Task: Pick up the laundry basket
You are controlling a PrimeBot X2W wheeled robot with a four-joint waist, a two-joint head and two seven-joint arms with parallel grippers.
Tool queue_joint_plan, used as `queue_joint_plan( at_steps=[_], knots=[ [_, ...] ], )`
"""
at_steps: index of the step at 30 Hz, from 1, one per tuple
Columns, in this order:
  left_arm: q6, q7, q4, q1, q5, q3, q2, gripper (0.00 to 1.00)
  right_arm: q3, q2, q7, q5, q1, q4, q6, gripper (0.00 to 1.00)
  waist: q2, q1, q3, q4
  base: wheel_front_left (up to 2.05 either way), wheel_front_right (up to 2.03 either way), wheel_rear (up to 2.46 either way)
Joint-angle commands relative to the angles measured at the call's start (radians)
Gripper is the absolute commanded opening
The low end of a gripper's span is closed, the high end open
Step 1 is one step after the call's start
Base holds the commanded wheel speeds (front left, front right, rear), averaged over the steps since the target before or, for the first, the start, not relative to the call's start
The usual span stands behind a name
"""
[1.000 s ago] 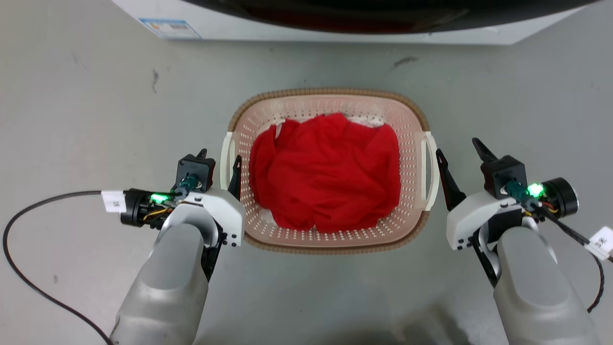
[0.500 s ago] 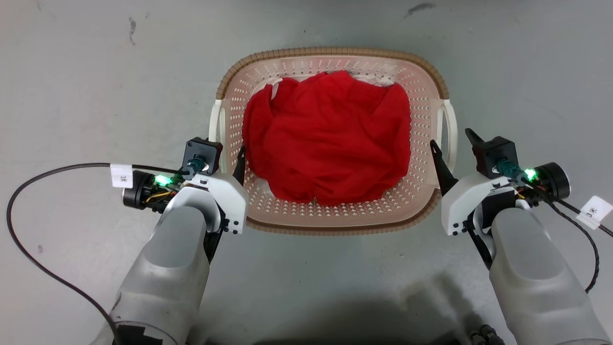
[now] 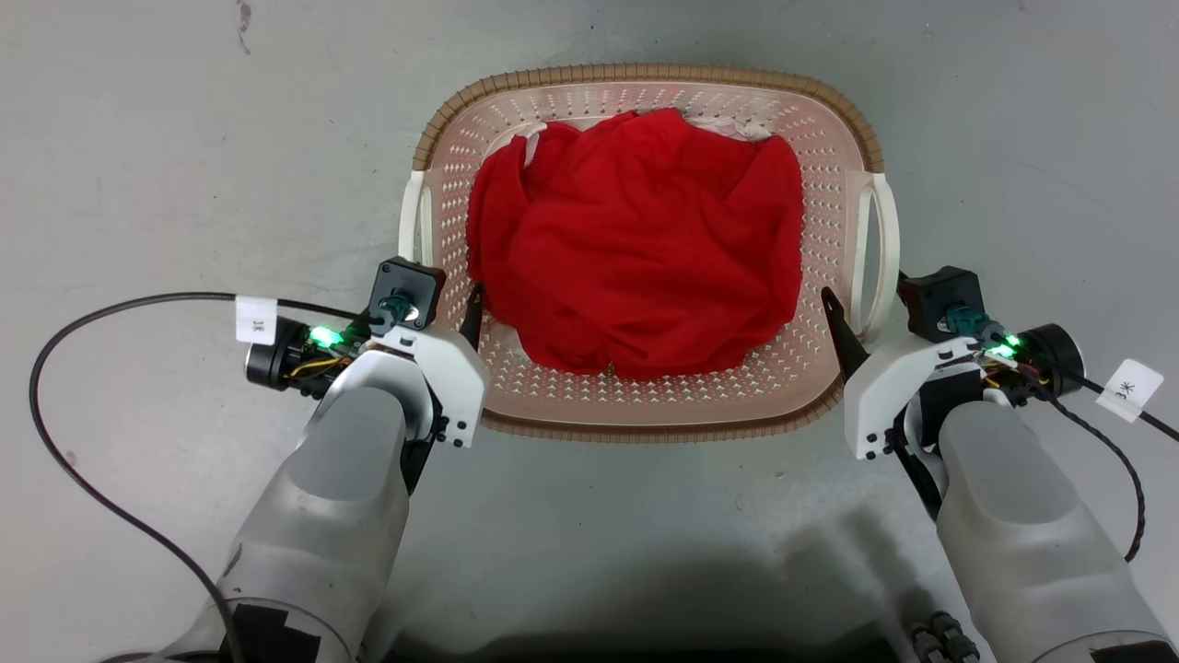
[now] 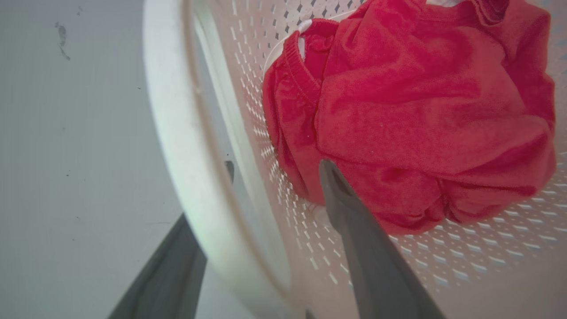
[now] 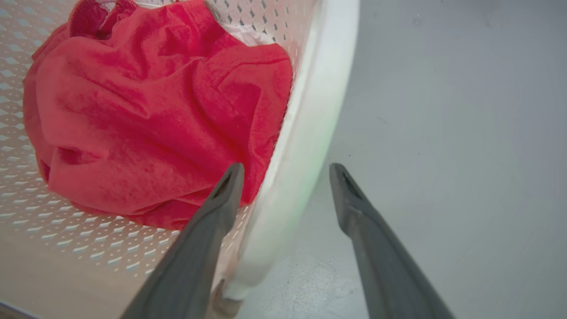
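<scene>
Head view gives us the grey floor (image 3: 166, 138) as the biggest thing, and the laundry basket (image 3: 645, 398) stands on it straight ahead, between our two arms. A crumpled red garment (image 3: 636, 249) fills most of the basket, with a scrap of white cloth (image 3: 728, 124) showing at its far edge.

Our left gripper (image 4: 277, 166) is spread wide at the basket's left side. In the left wrist view one dark finger (image 4: 354, 230) reaches inside the perforated wall, close to the red garment, while the other lies outside, its tip seen through the gap of the white left handle (image 4: 177, 133). The handle sits between the fingers, and they have not closed on it.

Our right gripper (image 5: 287, 166) is likewise parted, astride the white right handle (image 5: 310, 133): one finger over the basket's inside, the other over bare floor. We cannot tell whether either finger touches the plastic.

Smaller yet, a white tag (image 3: 256, 319) sits on the left wrist's black cable, another tag (image 3: 1128, 389) on the right's.
</scene>
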Motion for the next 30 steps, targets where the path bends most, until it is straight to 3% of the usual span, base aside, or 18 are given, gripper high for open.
queue_joint_plan(
  at_steps=[1, 2, 3, 4, 5, 18, 30],
  knots=[
    [0.0, -0.002, 0.003, -0.013, 0.006, -0.002, 0.001, 1.0, 0.002, -0.001, -0.002, 0.011, -0.019, 0.005, -0.001, 1.0, 0.0, -0.0001, 0.001, 0.001, 0.0, 0.0, 0.0],
    [-0.005, -0.002, 0.014, -0.012, 0.006, -0.008, 0.0, 1.0, 0.007, -0.001, -0.002, 0.017, -0.021, 0.014, -0.001, 1.0, 0.0, -0.0001, 0.001, 0.002, 0.0, 0.0, 0.0],
    [-0.008, -0.002, 0.023, -0.015, 0.005, -0.013, -0.001, 0.85, 0.008, -0.001, -0.002, 0.028, -0.024, 0.02, -0.001, 1.0, 0.0, -0.0001, 0.002, 0.002, 0.0, 0.0, 0.0],
    [-0.002, -0.002, 0.024, -0.022, 0.006, -0.017, -0.002, 0.37, 0.011, -0.001, -0.002, 0.036, -0.028, 0.024, -0.001, 0.25, 0.0, -0.0001, 0.003, 0.002, 0.0, 0.0, 0.0],
    [-0.004, -0.002, 0.029, -0.026, 0.003, -0.019, -0.003, 0.02, 0.018, -0.001, -0.002, 0.04, -0.029, 0.035, -0.001, 0.0, 0.0, -0.0001, 0.003, 0.001, 0.0, 0.0, 0.0],
    [-0.006, -0.003, 0.061, -0.007, -0.013, -0.045, -0.004, 0.0, 0.066, -0.006, -0.002, 0.064, -0.034, 0.099, -0.001, 0.0, 0.0, -0.0001, -0.053, -0.003, 0.0, 0.0, 0.0],
    [-0.025, 0.019, 0.086, 0.083, -0.053, -0.058, -0.005, 0.0, 0.138, -0.007, 0.019, 0.11, 0.008, 0.2, -0.001, 0.0, 0.0, -0.0001, -0.255, 0.001, 0.0, 0.0, 0.0]
  ],
)
